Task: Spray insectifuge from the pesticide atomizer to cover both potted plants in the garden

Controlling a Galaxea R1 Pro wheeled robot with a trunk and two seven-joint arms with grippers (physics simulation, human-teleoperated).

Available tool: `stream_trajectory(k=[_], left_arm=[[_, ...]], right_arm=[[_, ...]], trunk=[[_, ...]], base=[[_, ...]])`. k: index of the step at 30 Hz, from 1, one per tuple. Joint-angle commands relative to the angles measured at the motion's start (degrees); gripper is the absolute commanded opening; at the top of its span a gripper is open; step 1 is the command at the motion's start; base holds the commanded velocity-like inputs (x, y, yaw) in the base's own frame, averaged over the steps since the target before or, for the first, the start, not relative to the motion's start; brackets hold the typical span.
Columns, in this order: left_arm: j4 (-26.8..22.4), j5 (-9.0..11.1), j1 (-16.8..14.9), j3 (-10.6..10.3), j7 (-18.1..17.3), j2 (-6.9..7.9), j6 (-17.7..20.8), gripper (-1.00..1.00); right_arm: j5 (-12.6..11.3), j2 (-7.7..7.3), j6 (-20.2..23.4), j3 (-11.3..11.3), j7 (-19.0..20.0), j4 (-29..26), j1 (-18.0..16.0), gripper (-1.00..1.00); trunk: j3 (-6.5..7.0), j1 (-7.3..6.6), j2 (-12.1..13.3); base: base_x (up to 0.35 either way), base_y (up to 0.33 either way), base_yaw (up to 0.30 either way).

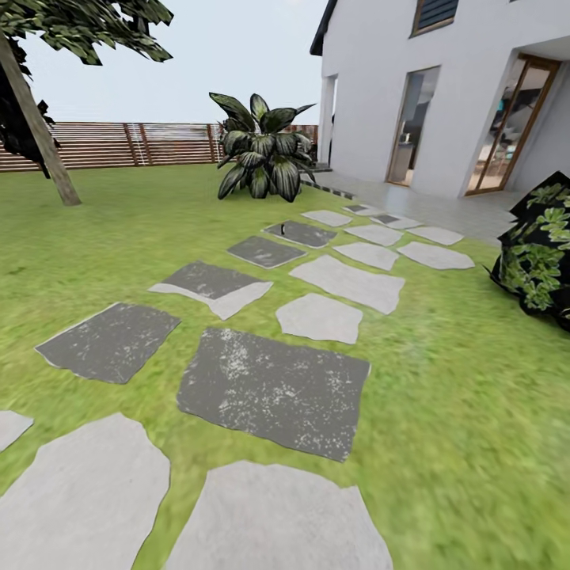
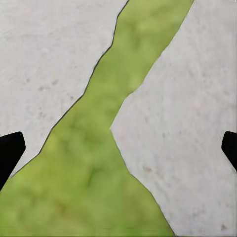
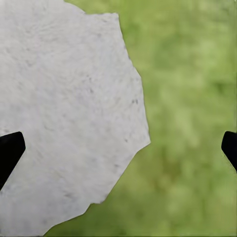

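Observation:
I am in the garden, on a green lawn [image 1: 459, 380] crossed by pale and dark stepping stones [image 1: 273, 389]. Both potted plants are in view. A tiny dark upright speck [image 1: 279, 229] stands on a far stone, likely the pesticide atomizer. My left gripper [image 2: 118, 148] is open and empty, its black fingertips [image 2: 9, 150] wide apart above a grass strip between two pale stones. In the right wrist view my right gripper [image 3: 118, 148] hangs open with nothing in it, over the edge of a pale stone [image 3: 64, 113] and grass.
A big dark leafy potted plant stands ahead beside the stone path. Another dark potted plant is at the right edge. A leaning tree trunk [image 1: 39, 131] is far left, a brown slat fence [image 1: 134, 144] behind. The white house [image 1: 443, 87] and its paved terrace lie at back right.

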Motion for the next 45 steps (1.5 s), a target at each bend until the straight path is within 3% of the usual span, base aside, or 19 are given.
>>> stream_trajectory(k=[1,45], left_arm=[[0.1,0.3,0.0,-0.2,0.2,0.03,-0.2,1.0],[0.1,0.3,0.0,-0.2,0.2,0.07,-0.2,1.0]], right_arm=[[0.1,-0.02,-0.2,0.0,0.0,0.0,0.0,1.0],[0.1,-0.02,-0.2,0.1,-0.1,0.1,0.0,1.0]], trunk=[[-0.05,0.03,0.0],[-0.05,0.03,0.0]], base=[[0.339,0.097,0.0],[0.339,0.105,0.0]])
